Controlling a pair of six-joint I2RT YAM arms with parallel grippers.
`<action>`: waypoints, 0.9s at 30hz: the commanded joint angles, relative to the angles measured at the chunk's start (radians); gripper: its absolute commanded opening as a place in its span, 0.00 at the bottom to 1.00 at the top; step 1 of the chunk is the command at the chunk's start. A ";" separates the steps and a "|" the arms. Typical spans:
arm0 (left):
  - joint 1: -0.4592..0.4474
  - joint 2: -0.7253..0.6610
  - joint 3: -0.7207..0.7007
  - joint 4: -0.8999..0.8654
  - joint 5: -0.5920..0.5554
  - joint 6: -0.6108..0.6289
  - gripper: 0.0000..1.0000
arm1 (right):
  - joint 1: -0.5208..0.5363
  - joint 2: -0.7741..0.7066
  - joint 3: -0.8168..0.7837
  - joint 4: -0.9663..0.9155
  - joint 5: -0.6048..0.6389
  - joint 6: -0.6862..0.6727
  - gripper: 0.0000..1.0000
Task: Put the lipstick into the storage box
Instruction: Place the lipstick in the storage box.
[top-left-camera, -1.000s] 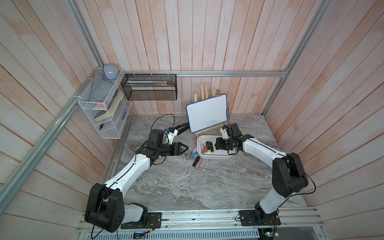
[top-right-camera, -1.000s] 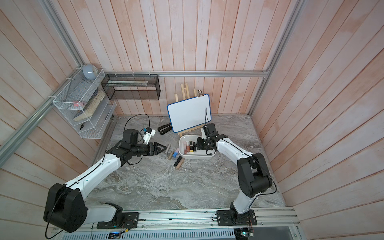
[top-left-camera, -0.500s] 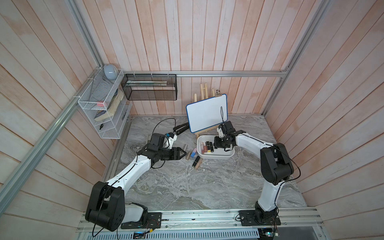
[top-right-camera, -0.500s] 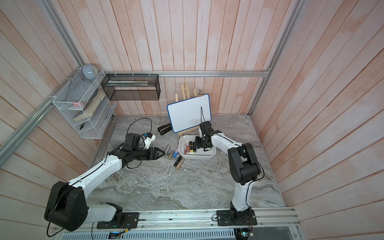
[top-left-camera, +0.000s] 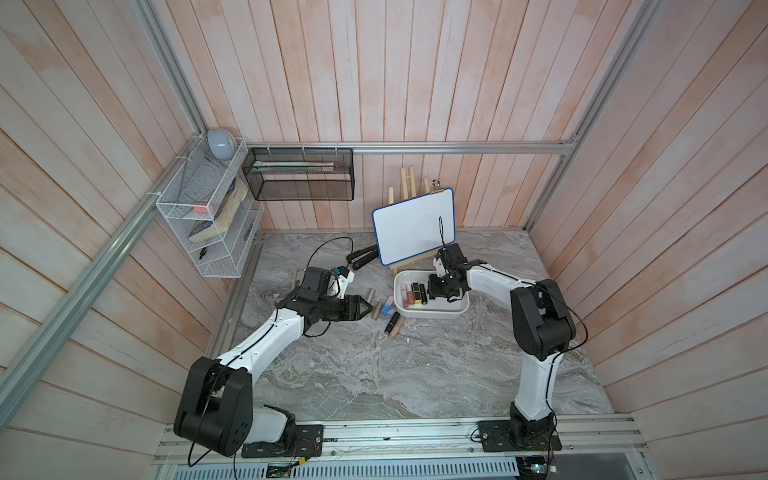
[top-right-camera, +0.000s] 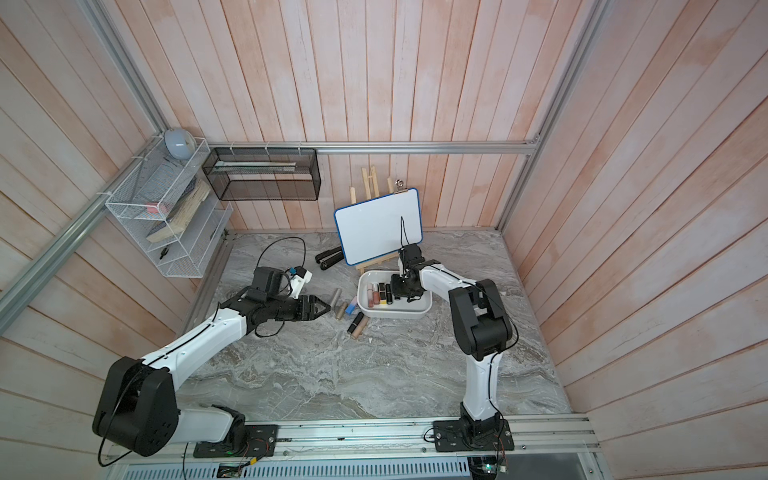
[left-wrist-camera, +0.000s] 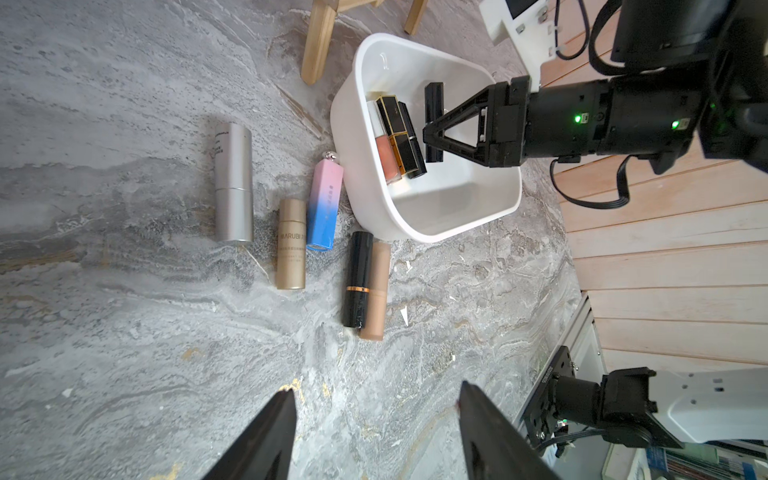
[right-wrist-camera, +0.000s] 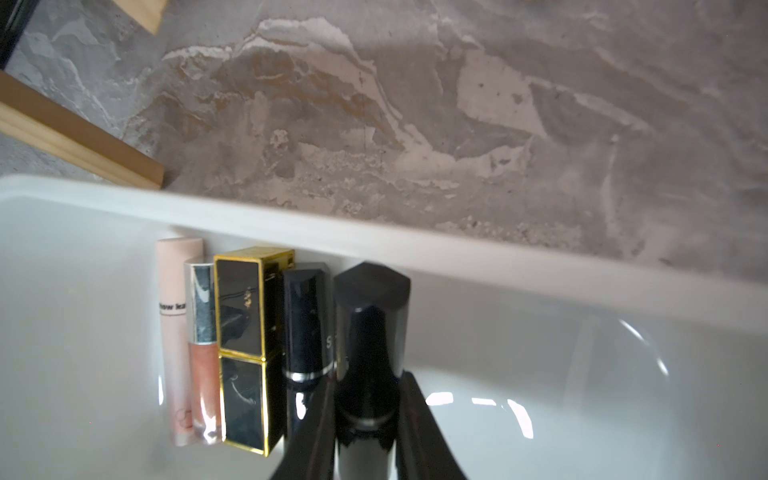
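The white storage box (top-left-camera: 432, 314) (top-right-camera: 395, 314) sits on the marble table in front of the easel. My right gripper (right-wrist-camera: 368, 386) (top-left-camera: 434, 289) reaches into it, shut on a black lipstick (right-wrist-camera: 370, 332) (left-wrist-camera: 434, 124) held just above the box floor. Beside it, several lipsticks lie in a row against the box's wall (right-wrist-camera: 374, 237). My left gripper (left-wrist-camera: 374, 388) (top-left-camera: 368, 307) hovers open and empty over bare table. Ahead of it lie a silver tube (left-wrist-camera: 233, 183), a gold tube (left-wrist-camera: 291, 243), a pink-blue tube (left-wrist-camera: 326, 205), a black lipstick (left-wrist-camera: 357, 278) and a tan one (left-wrist-camera: 376, 291).
A whiteboard on a wooden easel (top-left-camera: 413, 226) stands just behind the box, with a black stapler (top-left-camera: 363, 258) to its left. A black mesh basket (top-left-camera: 299, 180) and a white wire rack (top-left-camera: 203, 224) hang on the walls.
The right arm's elbow has swung inward while its gripper stays in the box with the black lipstick. The left gripper has drifted slightly toward the table's front, still open.
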 joint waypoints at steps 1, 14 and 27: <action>-0.003 0.017 -0.005 -0.014 -0.010 0.025 0.67 | -0.007 0.026 0.032 -0.018 -0.003 -0.016 0.20; -0.009 0.064 0.001 -0.027 0.027 0.030 0.67 | -0.009 0.058 0.047 -0.010 -0.023 -0.019 0.29; -0.009 0.087 0.013 -0.051 -0.006 0.034 0.67 | -0.009 0.051 0.049 0.000 -0.047 -0.019 0.33</action>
